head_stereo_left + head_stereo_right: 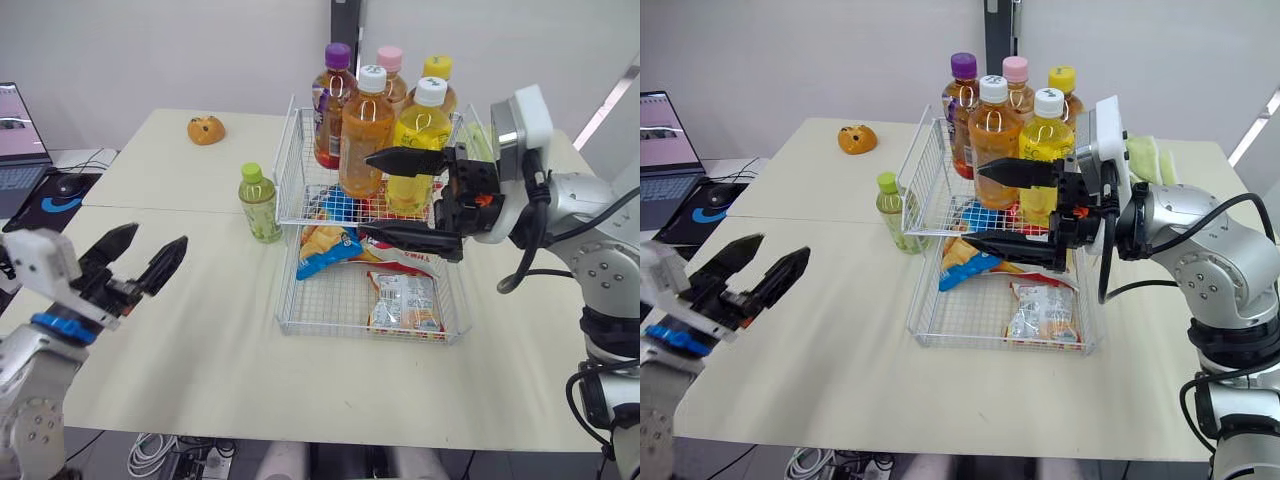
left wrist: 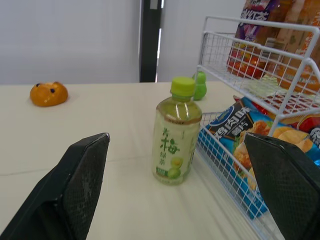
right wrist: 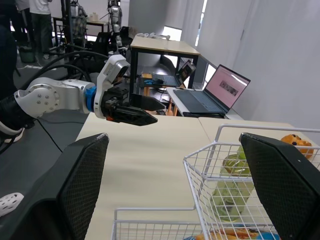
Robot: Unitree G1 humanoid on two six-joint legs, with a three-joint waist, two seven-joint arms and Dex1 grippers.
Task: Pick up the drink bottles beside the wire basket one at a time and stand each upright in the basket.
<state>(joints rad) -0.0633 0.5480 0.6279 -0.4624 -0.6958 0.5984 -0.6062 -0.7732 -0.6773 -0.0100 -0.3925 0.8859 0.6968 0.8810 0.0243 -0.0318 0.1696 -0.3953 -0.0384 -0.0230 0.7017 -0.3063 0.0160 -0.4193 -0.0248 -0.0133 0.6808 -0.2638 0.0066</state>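
The green bottle (image 2: pixel 176 132) stands upright on the counter (image 1: pixel 200 330), ahead of the left gripper (image 1: pixel 155 238) and apart from it, just beside the basket (image 1: pixel 288 290). The left wrist view frames it between that gripper's wide-spread, empty fingers and makes its label plain. The right gripper (image 1: pixel 368 195) hangs over the basket, also wide open and holding nothing, with five bottles (image 1: pixel 367 130) standing just behind it and snack packets (image 1: pixel 403 300) below. Its wrist view catches the green bottle through the wires, with the left gripper beyond.
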